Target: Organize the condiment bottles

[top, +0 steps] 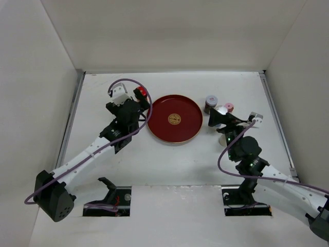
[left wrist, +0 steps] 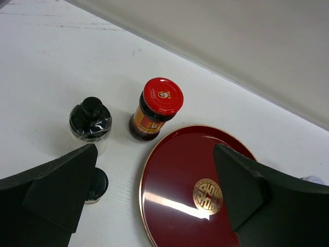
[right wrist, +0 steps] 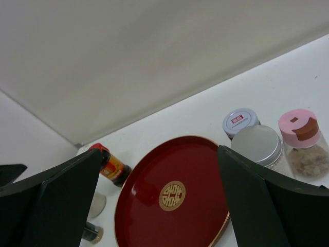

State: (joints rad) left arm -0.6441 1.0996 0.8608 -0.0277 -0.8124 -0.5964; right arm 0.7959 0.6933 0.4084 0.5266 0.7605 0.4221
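**Red lacquered tray point(top: 163, 109) lying between two bottle groups**

Glossy and round, it is showing a gold emblem at its centre. The left gripper point(left wrist: 155, 154) is hanging wide open, gripping nothing, near the red-lidded jar point(left wrist: 156, 108) and black-capped bottle point(left wrist: 91, 122), both standing upright just off the tray's left rim. The right gripper point(right wrist: 159, 154) is gaping too, empty. The grey-lidded jar point(right wrist: 240, 122), silver-lidded jar point(right wrist: 257, 145) and pink-lidded jar point(right wrist: 303, 139) are standing upright, clustered beside the right rim.

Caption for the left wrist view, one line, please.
Open left gripper above the red tray, with the red-lidded jar and black-capped bottle standing upright beside it.
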